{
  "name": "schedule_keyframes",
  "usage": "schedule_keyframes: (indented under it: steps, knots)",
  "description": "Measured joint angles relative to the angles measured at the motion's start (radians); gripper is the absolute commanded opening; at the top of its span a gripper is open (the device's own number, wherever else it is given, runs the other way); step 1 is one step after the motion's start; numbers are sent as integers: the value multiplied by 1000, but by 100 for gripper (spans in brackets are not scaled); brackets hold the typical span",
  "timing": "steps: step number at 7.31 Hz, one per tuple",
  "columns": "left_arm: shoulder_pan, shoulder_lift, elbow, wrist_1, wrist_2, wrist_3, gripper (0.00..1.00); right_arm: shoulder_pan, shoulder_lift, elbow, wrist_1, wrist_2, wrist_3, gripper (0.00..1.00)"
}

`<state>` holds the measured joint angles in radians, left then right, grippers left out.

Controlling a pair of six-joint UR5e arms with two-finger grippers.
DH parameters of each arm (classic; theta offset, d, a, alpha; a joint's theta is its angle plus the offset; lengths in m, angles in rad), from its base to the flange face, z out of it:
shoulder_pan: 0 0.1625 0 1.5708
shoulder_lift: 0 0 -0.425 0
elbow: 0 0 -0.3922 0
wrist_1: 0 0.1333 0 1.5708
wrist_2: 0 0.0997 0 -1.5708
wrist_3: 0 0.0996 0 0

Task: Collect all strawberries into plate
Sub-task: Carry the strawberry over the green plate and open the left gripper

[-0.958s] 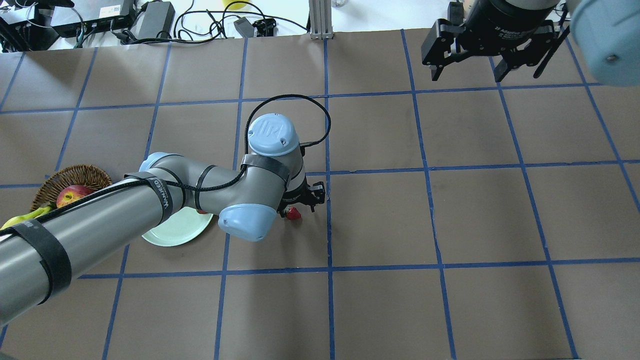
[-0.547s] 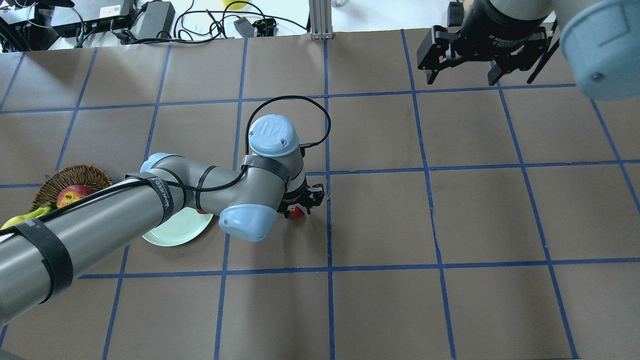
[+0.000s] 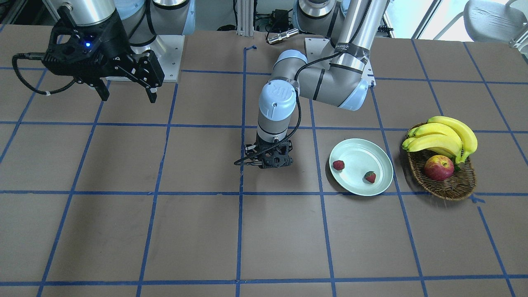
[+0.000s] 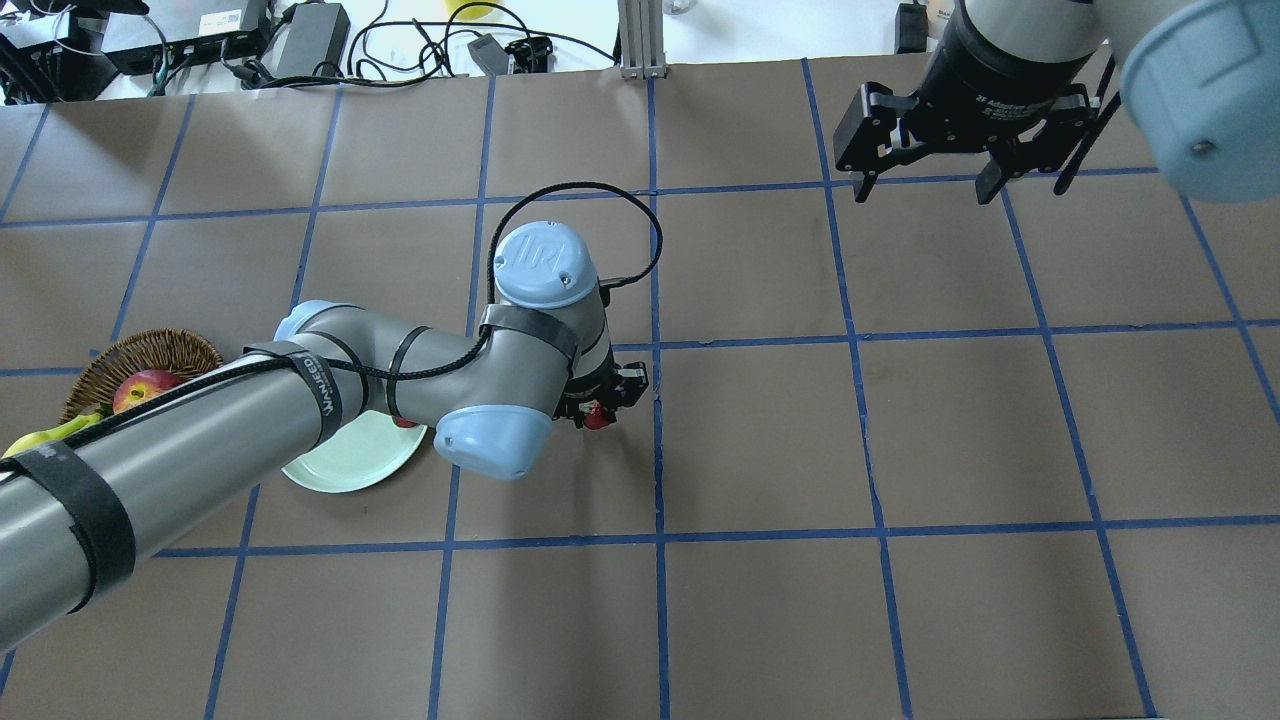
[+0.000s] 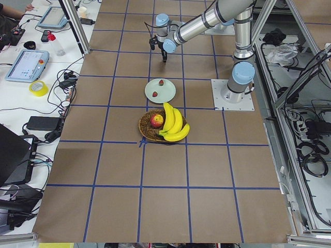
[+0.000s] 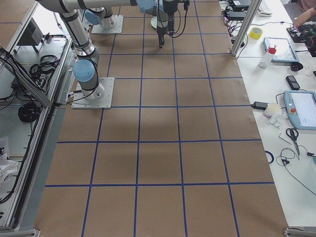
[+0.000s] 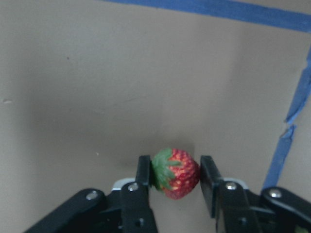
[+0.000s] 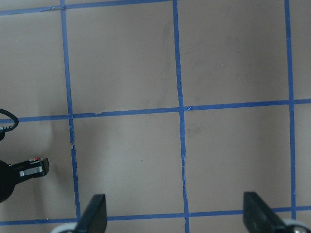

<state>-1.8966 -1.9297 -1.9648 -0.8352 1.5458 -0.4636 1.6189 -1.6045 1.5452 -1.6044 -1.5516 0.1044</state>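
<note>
- Left gripper (image 7: 175,168) is closed down to a narrow gap and pinching a strawberry (image 7: 177,174). One finger (image 7: 143,171) is pressed on the leafy end and the other is on the red side.
- Can't tell from any view whether that berry is resting on the table (image 3: 123,231) or lifted just clear of it.
- It's near the plate (image 3: 363,156) but not on it, on the side facing away from the basket (image 3: 451,189).
- Right gripper (image 4: 924,188) is spread wide with nothing in it. It hangs above the table, well apart from the plate, out past the left arm.
- On the plate: a second strawberry (image 3: 338,165) by the rim nearest the left gripper, and a third strawberry (image 3: 370,177) closer to the rim away from the robot base. They lie apart from each other.
- The basket sits just beside the plate with an apple (image 3: 439,168) and bananas (image 3: 445,136) in it.
- The table is covered in brown paper, split into big squares by blue tape (image 3: 241,231). A tape line runs right next to the pinched berry.
- Past the table edge farthest from the plate's robot side there's a white bench with cables (image 4: 400,45), power bricks, a couple of tablets and a yellow tape roll (image 5: 38,88).
</note>
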Motion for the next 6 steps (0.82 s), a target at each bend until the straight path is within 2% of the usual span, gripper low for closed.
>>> schedule_keyframes:
  steps: [1, 3, 6]
  knots:
    - [14, 18, 7, -4, 8, 39, 1, 0, -2, -6, 23, 0, 0, 100]
    - [114, 70, 13, -42, 39, 166, 0, 0, -2, -7, 38, 1, 1, 100]
    - [388, 150, 7, -113, 44, 535, 0, -1, -2, -2, 34, 2, -46, 100]
